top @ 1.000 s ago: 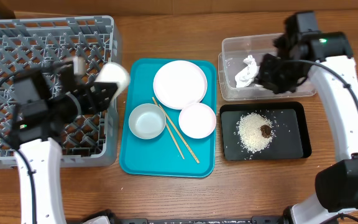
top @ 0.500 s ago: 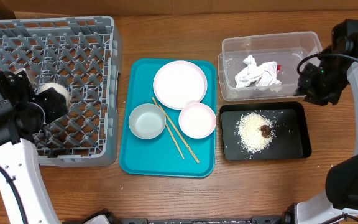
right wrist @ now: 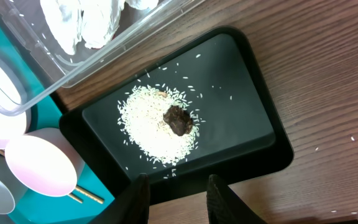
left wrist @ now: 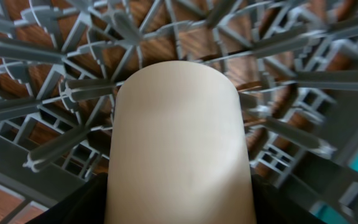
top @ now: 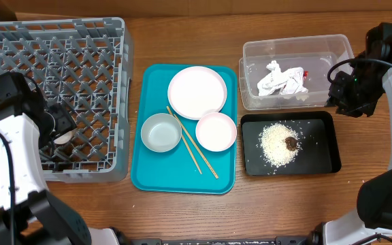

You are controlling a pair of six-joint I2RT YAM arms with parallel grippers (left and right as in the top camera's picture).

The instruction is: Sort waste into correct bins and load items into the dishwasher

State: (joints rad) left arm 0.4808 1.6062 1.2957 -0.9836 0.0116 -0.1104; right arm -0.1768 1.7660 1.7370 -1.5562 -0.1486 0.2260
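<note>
The white cup (left wrist: 179, 143) is clamped by the left gripper (top: 60, 128) at 6 o'clock of the rack (top: 80, 41); the right gripper (right wrist: 178, 199) is held parted, empty.

A flat teal tray (top: 158, 170) with rounded corners lies near the middle of the brown wooden surface (top: 182, 218), whose grain runs left to right.

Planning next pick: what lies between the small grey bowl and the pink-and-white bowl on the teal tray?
A pair of thin wooden chopsticks, lying diagonally; overhead view.
</note>
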